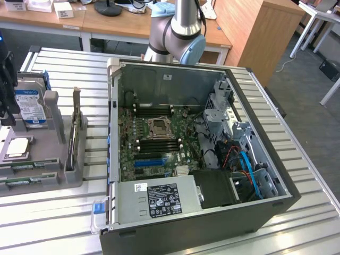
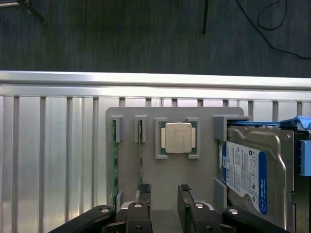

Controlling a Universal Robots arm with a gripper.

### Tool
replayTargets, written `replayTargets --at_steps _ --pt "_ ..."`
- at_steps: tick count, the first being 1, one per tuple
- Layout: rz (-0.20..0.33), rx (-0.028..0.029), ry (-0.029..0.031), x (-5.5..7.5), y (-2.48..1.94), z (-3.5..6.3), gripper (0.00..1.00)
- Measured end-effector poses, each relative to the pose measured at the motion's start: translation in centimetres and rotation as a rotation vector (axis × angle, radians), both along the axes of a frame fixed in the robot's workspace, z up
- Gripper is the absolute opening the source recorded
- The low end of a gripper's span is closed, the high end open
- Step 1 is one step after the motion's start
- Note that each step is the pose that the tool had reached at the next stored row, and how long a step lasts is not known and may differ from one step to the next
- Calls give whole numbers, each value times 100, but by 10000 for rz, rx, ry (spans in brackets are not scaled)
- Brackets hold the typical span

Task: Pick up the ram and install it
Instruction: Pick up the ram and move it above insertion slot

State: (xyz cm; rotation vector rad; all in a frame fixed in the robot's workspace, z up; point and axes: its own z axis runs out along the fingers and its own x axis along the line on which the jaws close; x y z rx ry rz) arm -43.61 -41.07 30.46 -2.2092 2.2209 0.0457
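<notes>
end effector (image 2: 164,190) spread wide, its two black fingers (image 2: 145,190) apart, with the bare grey tray (image 2: 204,160) showing in the gap between them; only the fingertips and the knuckles behind them are in frame, the rest being cut off at the picture's edge. it hangs over the tray and pinches nothing.

the ram (image 2: 141,155) stands on edge in a narrow slot of the tray, a thin green strip; its near end runs under one fingertip and is hidden there, so i cannot tell whether finger and board touch. a second ram stick (image 2: 115,160) sits in the parallel slot just beside it, away from the fingers. on the other side of the gap lies a square processor (image 2: 177,137) in its own pocket, and past that a hard drive (image 2: 250,170) with a blue and white label, partly cut off.

the tray rests on the slatted metal counter (image 1: 69,212). in the exterior view it lies toward the exterior view's left, well apart from the open computer case (image 1: 265,207), where the motherboard's long black memory slots (image 1: 159,143) flank the processor socket (image 1: 158,127). a dark shape (image 1: 5,85) at that view's left edge, above the tray, is cut off and i cannot make it out. the robot arm (image 1: 178,32) rises behind the case.
</notes>
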Motion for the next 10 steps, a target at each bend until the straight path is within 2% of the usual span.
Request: replayTargets --at_steps 10 --pt "0 1 -1 1 0 -121 36"
